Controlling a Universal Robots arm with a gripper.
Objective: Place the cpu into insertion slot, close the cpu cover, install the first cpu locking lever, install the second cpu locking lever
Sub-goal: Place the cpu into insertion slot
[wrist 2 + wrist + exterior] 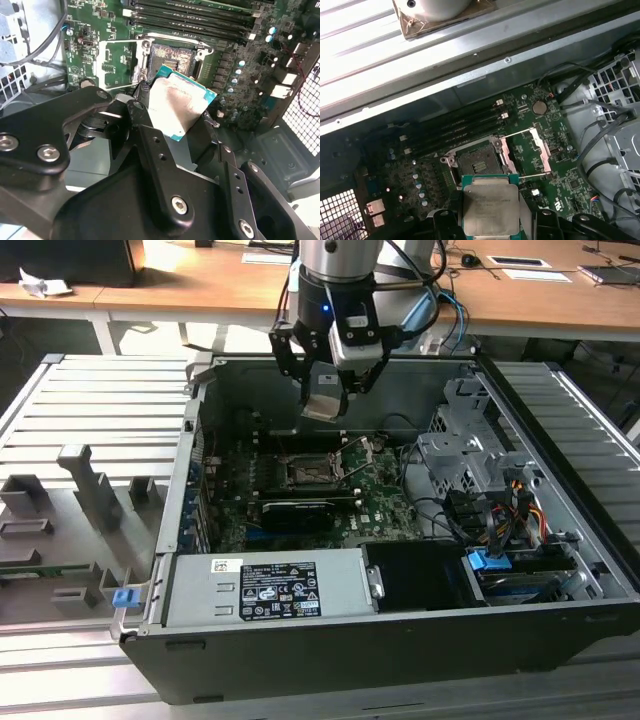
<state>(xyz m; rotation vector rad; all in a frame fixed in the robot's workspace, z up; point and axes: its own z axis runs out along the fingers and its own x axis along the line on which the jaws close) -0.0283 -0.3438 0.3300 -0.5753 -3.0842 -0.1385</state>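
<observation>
In the exterior view my gripper (325, 388) hangs inside the open computer case, shut on the cpu (322, 400), a pale silvery square chip held tilted. It sits well above the motherboard, over the insertion slot (308, 472). Both wrist views show the cpu (177, 105) (487, 207) clamped between the black fingers (145, 122), with the dark, empty insertion slot (172, 59) (476, 165) just beyond it. The cpu cover (117, 62) (540, 147) is flipped open beside the slot. A thin wire locking lever (520, 134) stands raised.
A long black card (295, 512) lies in front of the slot, with the grey power supply (265, 590) nearer still. A drive cage (470, 455) and cables (500, 510) fill the exterior view's right. Memory slots (455, 127) run behind the socket. The case walls (190, 440) enclose everything.
</observation>
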